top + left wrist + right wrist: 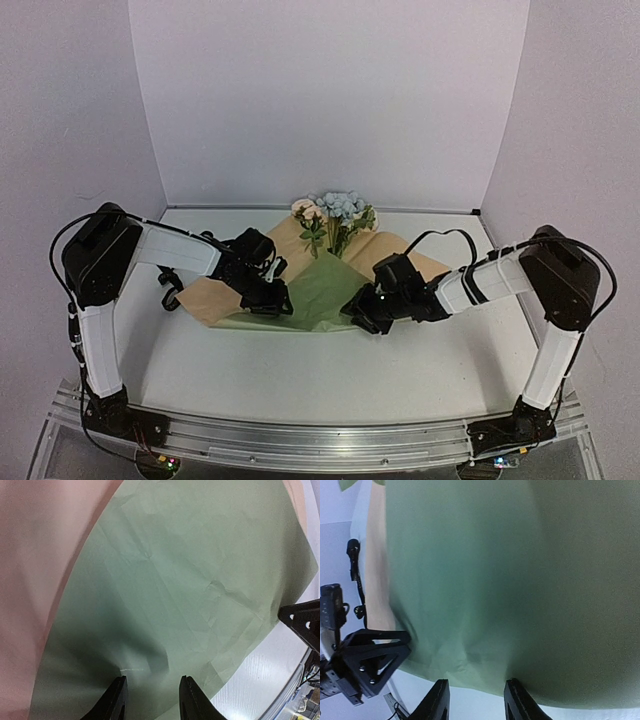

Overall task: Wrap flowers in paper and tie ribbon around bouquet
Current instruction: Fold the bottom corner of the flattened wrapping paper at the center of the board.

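**Both jaws parted over the near edge of the green sheet**

Your left gripper (152,705) had its two black fingers (116,700) standing apart with nothing pinched between them. The gap showed only the large, creased, olive-green sheet of thin paper (175,590) below, with a shadow under the tips. Your right gripper (476,705) was likewise released. Its tips were parted over the paper's near edge, where the green met the white tabletop (300,370). You could not tell from the wrist views whether either set of tips touched the sheet.

From above, the two grippers faced each other low over the near part of the sheet. The left one was at its left side and the right one at its right, near each other but apart.

The paper lay spread on the table, green face up in the middle, with a separate tan-brown sheet under it showing on either side. The small bunch of artificial flowers (335,212), cream-peach rose heads and pale blue clusters on thin green stems, lay at the far end of the sheet. Their heads pointed toward the back wall (330,100) and the stems ran down onto the green. They were not yet wrapped.
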Robot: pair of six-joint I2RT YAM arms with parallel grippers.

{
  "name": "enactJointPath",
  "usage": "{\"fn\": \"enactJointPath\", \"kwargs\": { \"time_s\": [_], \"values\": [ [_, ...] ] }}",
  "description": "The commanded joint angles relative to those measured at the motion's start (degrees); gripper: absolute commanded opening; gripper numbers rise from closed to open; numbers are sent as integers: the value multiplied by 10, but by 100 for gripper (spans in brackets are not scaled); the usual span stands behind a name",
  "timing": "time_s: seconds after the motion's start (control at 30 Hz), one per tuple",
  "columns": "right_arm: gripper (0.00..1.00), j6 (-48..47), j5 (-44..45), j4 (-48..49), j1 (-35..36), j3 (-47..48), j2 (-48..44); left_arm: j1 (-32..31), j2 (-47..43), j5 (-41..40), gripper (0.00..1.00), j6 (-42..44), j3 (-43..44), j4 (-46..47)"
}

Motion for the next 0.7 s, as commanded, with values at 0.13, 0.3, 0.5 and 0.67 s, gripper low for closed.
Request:
{"fn": "enactJointPath", "kwargs": {
  "time_s": [0.13,0.3,0.5,0.67],
  "values": [
    [38,-9,81,46,-11,-99,-13,7,14,-9,36,8,-6,-11],
    [37,1,104,47,-13,-134,-34,10,8,-9,37,16,-6,-14],
    [35,29,103,53,-12,-136,-25,7,-27,-2,42,26,45,-35],
    [35,42,105,53,-12,-139,-24,-36,-63,-12,44,24,80,-51]
  ]
}}
